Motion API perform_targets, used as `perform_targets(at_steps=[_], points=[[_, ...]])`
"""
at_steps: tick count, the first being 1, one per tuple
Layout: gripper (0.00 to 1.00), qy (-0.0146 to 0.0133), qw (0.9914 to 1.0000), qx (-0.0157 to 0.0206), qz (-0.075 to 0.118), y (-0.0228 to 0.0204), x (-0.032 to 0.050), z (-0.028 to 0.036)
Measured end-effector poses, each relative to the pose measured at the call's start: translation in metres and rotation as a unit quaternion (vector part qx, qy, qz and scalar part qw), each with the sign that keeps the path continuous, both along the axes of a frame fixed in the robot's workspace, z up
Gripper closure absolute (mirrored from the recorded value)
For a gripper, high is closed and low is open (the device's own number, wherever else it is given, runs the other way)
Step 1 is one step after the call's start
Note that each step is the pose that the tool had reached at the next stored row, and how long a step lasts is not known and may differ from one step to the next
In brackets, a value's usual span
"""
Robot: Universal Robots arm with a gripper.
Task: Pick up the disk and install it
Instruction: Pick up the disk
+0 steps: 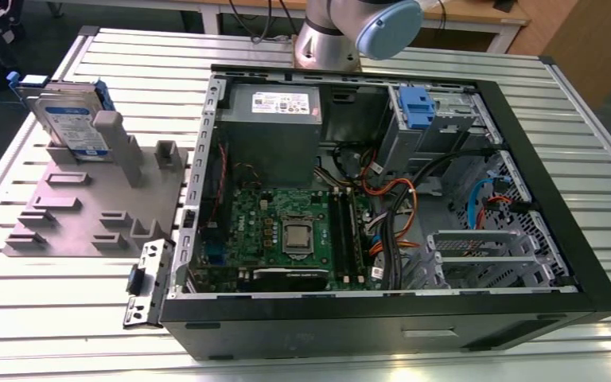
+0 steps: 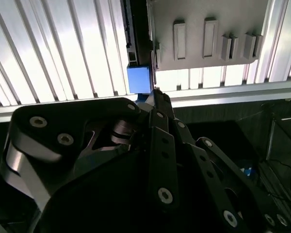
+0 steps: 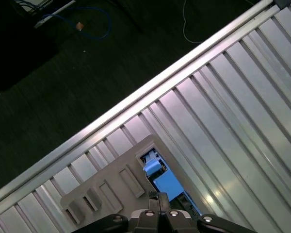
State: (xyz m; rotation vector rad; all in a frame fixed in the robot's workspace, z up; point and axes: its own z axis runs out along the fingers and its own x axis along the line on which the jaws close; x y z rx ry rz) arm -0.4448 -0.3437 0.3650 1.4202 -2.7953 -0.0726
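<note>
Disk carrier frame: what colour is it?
Blue, best seen in the exterior view, around the edges of the disk standing upright in the grey fixture.

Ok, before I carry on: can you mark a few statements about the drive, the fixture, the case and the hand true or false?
1. The silver hard drive with a blue plastic frame stands upright in the grey slotted fixture. True.
2. That fixture sits inside the black computer case. False: it rests on the slatted metal table, at the exterior view's left of the case.
3. The case is open, with its green motherboard exposed. True.
4. The hand has the drive in its grip. False: the drive stands ungripped in the fixture, and in both wrist views the hand points down toward its blue frame.
</note>
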Motion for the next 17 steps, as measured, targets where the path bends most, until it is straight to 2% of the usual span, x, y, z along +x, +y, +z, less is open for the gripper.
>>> perform_targets(at_steps=[3,5,8,17], points=[[0.89,0.0,0.9997,0.0,0.025,0.0,0.0,0.0],[0.89,0.0,0.99914,0.0,0.041,0.0,0.0,0.0],[0.89,0.0,0.99844,0.0,0.056,0.0,0.0,0.0],[0.89,0.0,0.99826,0.0,0.059,0.0,0.0,0.0]])
